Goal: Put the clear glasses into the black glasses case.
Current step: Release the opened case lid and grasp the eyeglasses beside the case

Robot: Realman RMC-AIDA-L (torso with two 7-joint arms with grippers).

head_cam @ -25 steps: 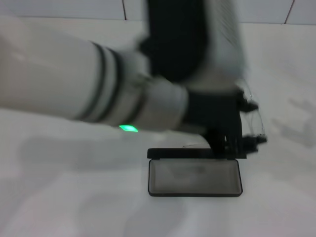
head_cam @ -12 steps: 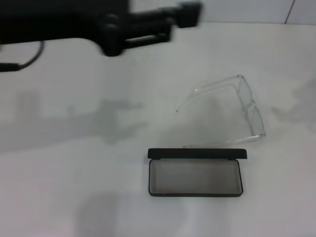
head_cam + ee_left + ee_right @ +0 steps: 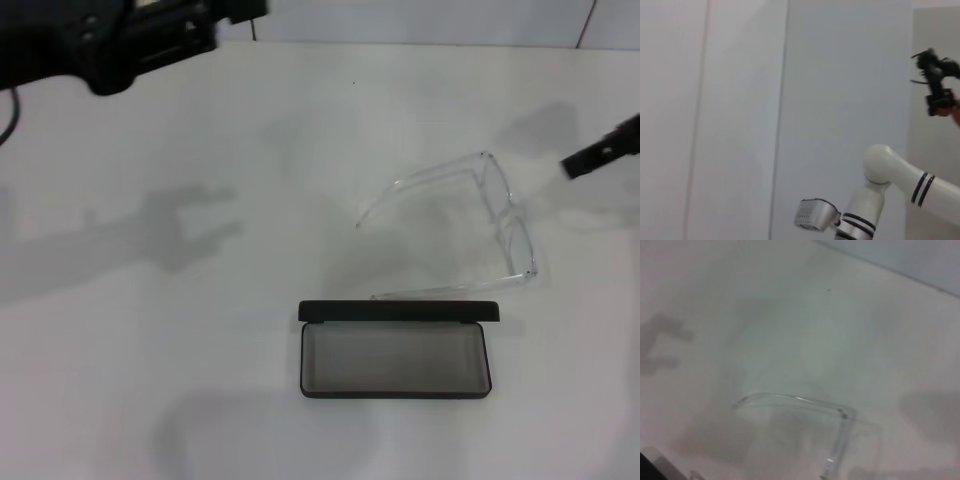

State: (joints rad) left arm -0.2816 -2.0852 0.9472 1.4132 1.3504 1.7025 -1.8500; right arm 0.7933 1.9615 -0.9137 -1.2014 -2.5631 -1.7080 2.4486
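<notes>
Centrally on the white worktop (image 3: 150, 330) the black glasses case (image 3: 396, 350) lies open, long axis running left-right, lid standing along its far edge. Just beyond it, right of centre, the clear glasses (image 3: 470, 225) rest unfolded, front toward the right, temple arms pointing left. At upper left the left gripper (image 3: 190, 25) hangs high; at the right edge the right gripper (image 3: 603, 148) just shows. The left one's fingers are partly open, the right one's open
</notes>
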